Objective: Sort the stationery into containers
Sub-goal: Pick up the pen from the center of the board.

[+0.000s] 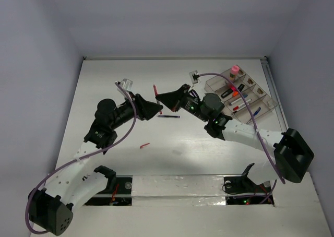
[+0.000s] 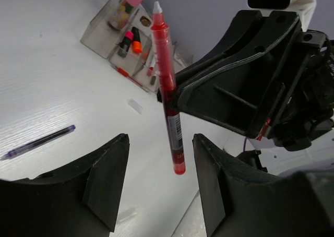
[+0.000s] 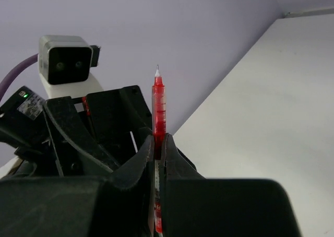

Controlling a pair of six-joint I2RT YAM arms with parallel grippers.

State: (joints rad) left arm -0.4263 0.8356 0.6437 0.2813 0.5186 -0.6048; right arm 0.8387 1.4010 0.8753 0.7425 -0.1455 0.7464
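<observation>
While your right pincer (image 3: 158, 143) clamps the red pen (image 3: 158, 101) mid-barrel above the tabletop (image 1: 172, 143), your left pincer (image 2: 160, 140) gapes empty near its lower end; expect it light, stiff and slick, so grip the barrel.

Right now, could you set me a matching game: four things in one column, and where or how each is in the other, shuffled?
Things:
1. red pen
2. blue pen
3. pink-capped bottle
4. left gripper

States:
a. open
b. in the tray
c. pinched upright by the right gripper
d. lying on the table

Pairs: 1-c, 2-d, 3-b, 4-a.
</observation>
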